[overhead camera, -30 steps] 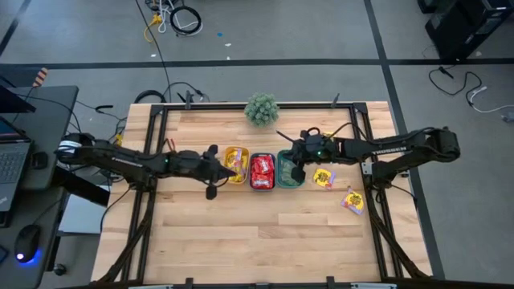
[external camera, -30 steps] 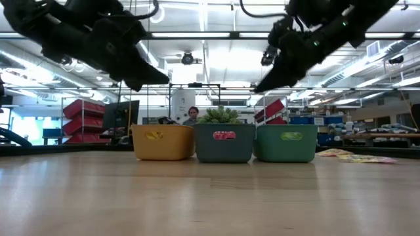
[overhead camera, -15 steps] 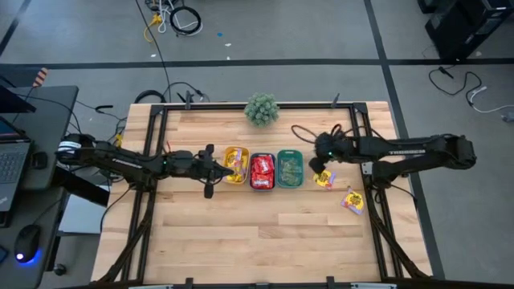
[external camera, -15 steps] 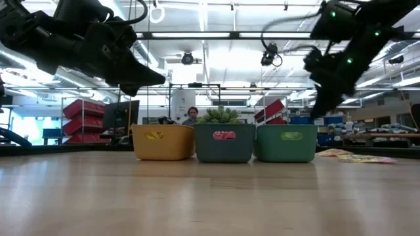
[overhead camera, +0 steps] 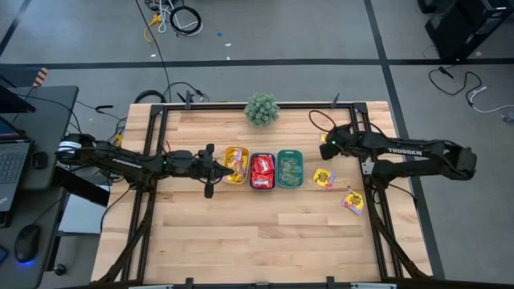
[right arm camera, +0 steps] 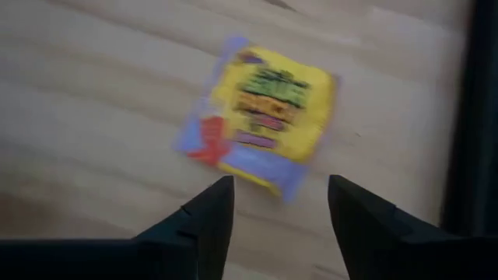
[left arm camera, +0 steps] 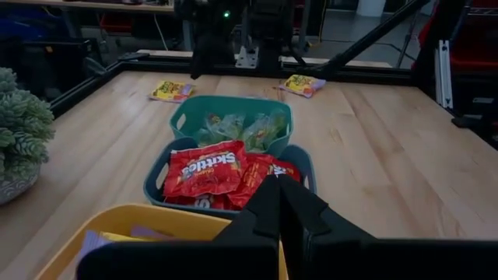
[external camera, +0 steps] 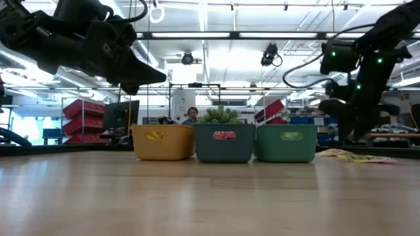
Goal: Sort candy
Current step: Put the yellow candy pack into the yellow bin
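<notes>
Fingers of right hand (right arm camera: 278, 210) apart above flat, glossy yellow packet (right arm camera: 261, 123); left hand (left arm camera: 282, 204) together.

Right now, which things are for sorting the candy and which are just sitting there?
For the job: yellow packets on the table, red packets, green candies, yellow tray, the other two trays.

Just lying about: plant ball, cables on the floor.

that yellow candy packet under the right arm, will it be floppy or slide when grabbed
Probably floppy: the yellow packet lies flat and thin on the table. Its shiny wrapper may slide on smooth wood. The open right end effector hovers just above it.
</notes>
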`<state>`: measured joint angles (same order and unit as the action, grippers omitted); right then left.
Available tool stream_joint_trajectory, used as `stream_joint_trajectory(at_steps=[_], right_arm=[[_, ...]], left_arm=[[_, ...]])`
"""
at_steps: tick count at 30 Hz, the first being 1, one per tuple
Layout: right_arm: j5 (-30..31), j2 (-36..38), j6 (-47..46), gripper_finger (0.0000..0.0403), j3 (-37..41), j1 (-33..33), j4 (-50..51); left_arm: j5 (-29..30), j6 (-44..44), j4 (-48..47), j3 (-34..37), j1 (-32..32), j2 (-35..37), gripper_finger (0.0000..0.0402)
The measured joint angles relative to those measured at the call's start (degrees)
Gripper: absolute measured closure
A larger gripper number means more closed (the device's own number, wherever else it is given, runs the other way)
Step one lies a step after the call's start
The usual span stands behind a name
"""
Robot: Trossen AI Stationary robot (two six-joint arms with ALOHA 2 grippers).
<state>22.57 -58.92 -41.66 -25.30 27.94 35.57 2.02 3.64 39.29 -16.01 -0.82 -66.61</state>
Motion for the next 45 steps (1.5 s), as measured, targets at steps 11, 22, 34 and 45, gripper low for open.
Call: stream_joint_trajectory(at_steps=[11,22,34,45], right_arm=[[-5.07,-0.02,1.29,0.0241,6.17,7.47,-13.19],[-4.44,0.15,2.36,0.0319,12.88,9.65,-22.11],[-5.32,0.00,11.40,0.0401,13.31,6.91,-31.65],[2.95,0.00,16.49,0.0402,10.75,-5.70,-41.81]], left_arm=[[0.00,1.33,-0.14,0.00,0.00,-0.02,0.0401],[0.02,2.95,0.19,0.00,0.00,-0.02,0.0401],[1.86,15.22,4.53,-0.04,-0.04,-0.04,0.0401],[9.02,15.13,1.28,-5.15,-0.07,-2.82,0.0341]])
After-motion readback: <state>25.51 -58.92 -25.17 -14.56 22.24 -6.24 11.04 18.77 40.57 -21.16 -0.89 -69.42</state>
